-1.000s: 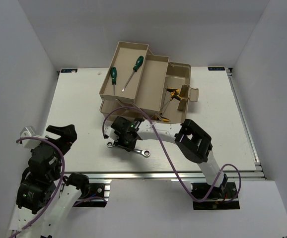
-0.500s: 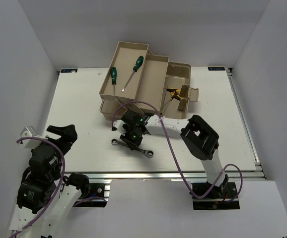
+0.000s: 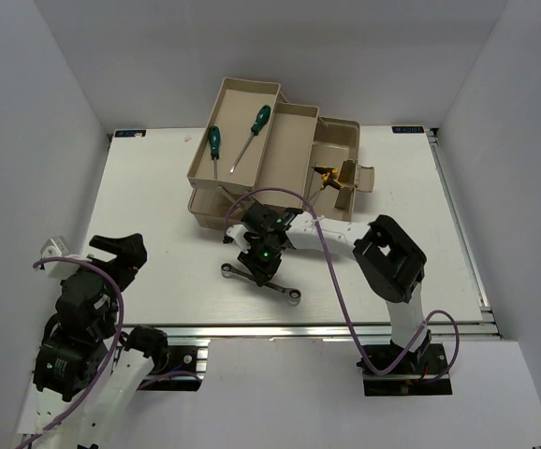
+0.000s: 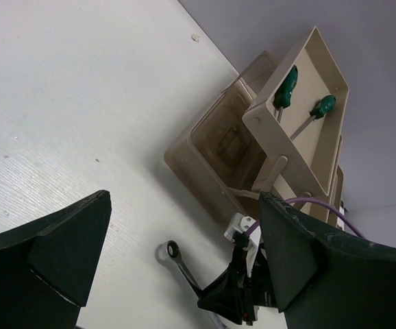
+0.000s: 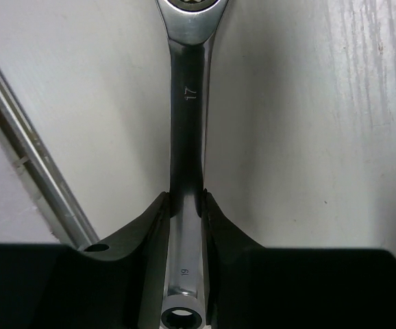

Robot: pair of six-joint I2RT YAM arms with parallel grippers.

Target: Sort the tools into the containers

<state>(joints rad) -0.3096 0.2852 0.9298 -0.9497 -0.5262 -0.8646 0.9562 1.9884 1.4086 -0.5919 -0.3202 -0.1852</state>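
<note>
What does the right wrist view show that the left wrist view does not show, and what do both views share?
Only the right wrist view: how the right end effector clamps the wrench by its shank, and the stamped size marks on it. Only the left wrist view: the toolbox, two green screwdrivers lying in its raised tray, and the open left end effector. Both: the wrench, the right end effector and the white table.
</note>
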